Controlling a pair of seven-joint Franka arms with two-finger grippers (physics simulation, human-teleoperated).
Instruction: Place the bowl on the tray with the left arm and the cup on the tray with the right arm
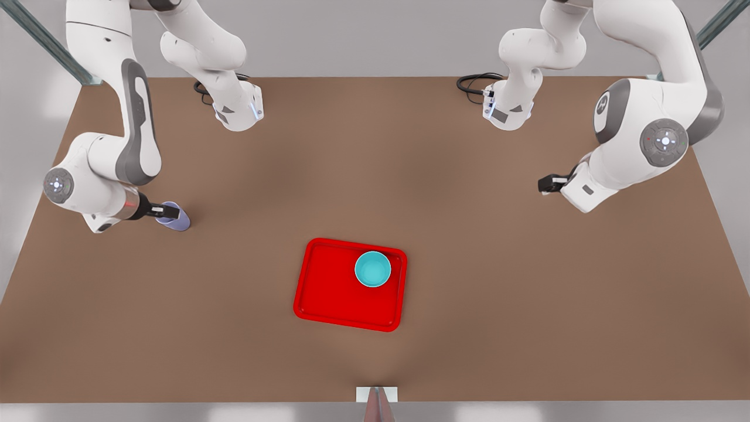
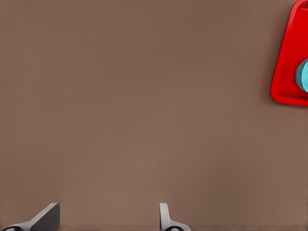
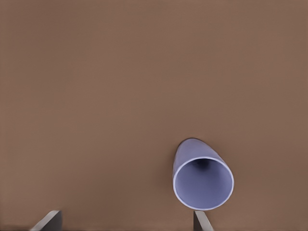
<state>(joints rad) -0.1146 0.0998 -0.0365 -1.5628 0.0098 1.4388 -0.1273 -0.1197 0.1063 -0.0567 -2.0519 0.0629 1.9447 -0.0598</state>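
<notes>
The turquoise bowl (image 1: 372,269) stands upright inside the red tray (image 1: 328,293), in its far corner toward the front view's right. The lavender cup (image 1: 176,217) stands on the table at the front view's left, apart from the tray. My right gripper (image 1: 159,210) hovers at the cup and is open; one fingertip (image 3: 202,221) sits at the rim of the cup (image 3: 203,180). My left gripper (image 1: 548,184) hangs open over bare table at the front view's right, with nothing between its fingers (image 2: 166,219). The tray (image 2: 288,72) and a sliver of the bowl (image 2: 303,76) show at the edge of its view.
Black cables (image 1: 474,82) lie near the arm bases at the back of the brown table (image 1: 527,305). A small white marker (image 1: 376,394) sits at the table's front edge. Metal frame struts (image 1: 47,41) cross the back corners.
</notes>
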